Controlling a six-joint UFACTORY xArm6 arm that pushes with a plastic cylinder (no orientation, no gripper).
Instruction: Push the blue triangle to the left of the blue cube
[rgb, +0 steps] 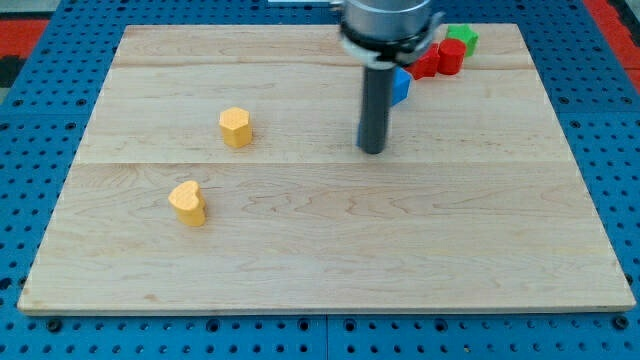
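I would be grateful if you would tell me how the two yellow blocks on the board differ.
The yellow hexagonal block has flat sides; the yellow heart-shaped block has a notched top. The hexagonal block lies nearer the view's top and nearer my tip; the heart-shaped block sits lower and further left. Both are yellow and stand apart on the wooden board.

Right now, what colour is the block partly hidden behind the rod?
Blue: the block peeks out just right of the rod, above my tip, in the camera view.

pale, smooth matt wooden board (330, 240) with visible grain on blue perforated table (40, 120); dark matt rod (373, 110).
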